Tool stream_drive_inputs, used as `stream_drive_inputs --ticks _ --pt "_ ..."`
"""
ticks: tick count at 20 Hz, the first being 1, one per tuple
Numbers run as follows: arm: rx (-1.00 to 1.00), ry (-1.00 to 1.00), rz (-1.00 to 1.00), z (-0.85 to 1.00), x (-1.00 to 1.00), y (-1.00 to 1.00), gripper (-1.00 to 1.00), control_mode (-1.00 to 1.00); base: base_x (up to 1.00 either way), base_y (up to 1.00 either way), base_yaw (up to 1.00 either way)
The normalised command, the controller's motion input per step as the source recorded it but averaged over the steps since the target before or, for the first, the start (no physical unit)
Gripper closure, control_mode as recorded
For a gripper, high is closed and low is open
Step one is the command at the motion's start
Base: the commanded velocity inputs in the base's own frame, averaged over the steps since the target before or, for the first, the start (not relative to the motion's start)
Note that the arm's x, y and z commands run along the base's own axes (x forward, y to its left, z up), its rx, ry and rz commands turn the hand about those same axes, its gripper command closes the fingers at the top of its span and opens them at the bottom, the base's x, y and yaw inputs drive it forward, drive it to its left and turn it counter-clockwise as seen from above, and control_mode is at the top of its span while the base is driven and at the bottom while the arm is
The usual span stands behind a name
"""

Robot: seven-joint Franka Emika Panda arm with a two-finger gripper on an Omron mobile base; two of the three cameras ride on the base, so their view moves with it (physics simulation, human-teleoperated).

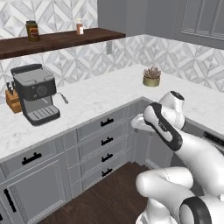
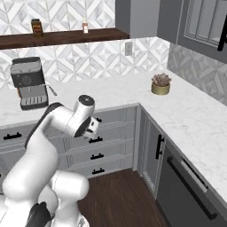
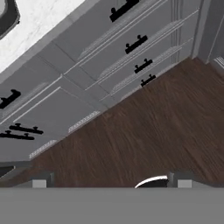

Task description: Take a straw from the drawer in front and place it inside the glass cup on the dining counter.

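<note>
A stack of several shut grey drawers with short black bar handles sits under the marble worktop; the top drawer (image 1: 107, 123) (image 2: 106, 117) (image 3: 124, 9) is shut like the rest. My gripper (image 3: 111, 183) hangs in front of this stack at about its top, apart from it, and looks down over the drawer fronts and the floor. Its fingertips (image 3: 39, 183) stand wide apart with nothing between them, so it is open. The straw is hidden. The glass cup and the dining counter are out of view.
On the worktop (image 1: 100, 94) stand a coffee machine (image 1: 36, 94), a knife block (image 1: 13, 101) and a potted succulent (image 1: 151, 76). A brown shelf (image 1: 65, 39) holds jars. A dishwasher (image 2: 190, 181) is at the right. Dark wood floor (image 3: 144, 131) lies below.
</note>
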Motion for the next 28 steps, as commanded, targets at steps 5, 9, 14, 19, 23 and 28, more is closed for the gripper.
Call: stream_drive_inputs --ticks 5,9,14,19,23,28 --pt "0.01 0.17 -0.05 -0.36 0.89 -0.05 -1.0 -1.0 0.0 0.0 0.0" --pt "0.11 0.02 -0.01 -0.76 0.61 -0.19 -1.0 -1.0 0.0 0.0 0.0" --pt "0.18 -0.13 0.0 -0.81 0.45 -0.18 -1.0 -1.0 0.0 0.0 0.0" --pt "0.18 -0.37 0.0 -0.5 0.28 0.0 -1.0 -1.0 0.0 0.0 0.0" --pt "0.26 -0.38 0.0 -0.03 0.34 0.0 -1.0 -1.0 0.0 0.0 0.0" --pt "0.32 -0.07 -0.06 0.05 0.2 0.11 -1.0 -1.0 0.0 0.0 0.0"
